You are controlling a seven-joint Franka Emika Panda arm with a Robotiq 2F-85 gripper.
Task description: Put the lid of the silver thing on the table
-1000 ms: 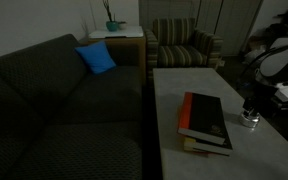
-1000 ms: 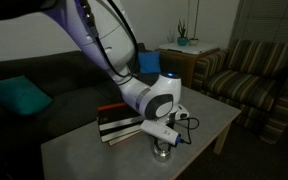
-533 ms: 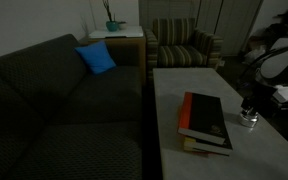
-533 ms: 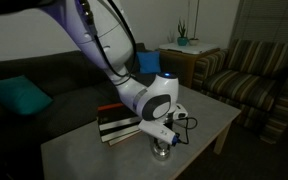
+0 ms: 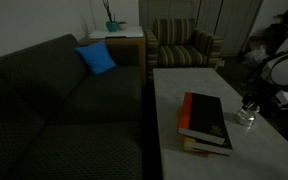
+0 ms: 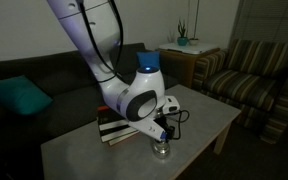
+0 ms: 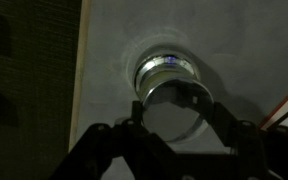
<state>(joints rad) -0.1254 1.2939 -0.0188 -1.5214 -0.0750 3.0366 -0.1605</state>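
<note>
Lid [image 7: 172, 112] pinched in your gripper [image 7: 174, 104], hiding the near edge of the silver thing [image 7: 167, 66]; both exterior views too dark to show it.

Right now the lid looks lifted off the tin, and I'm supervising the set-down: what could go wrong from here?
The gripper seems to pinch the lid only by its thin rim, so it could slip and drop onto the silver thing right below. The book stack lies close beside, so a set-down that way may land on it. The table edge is near; a dropped lid might roll off.
</note>
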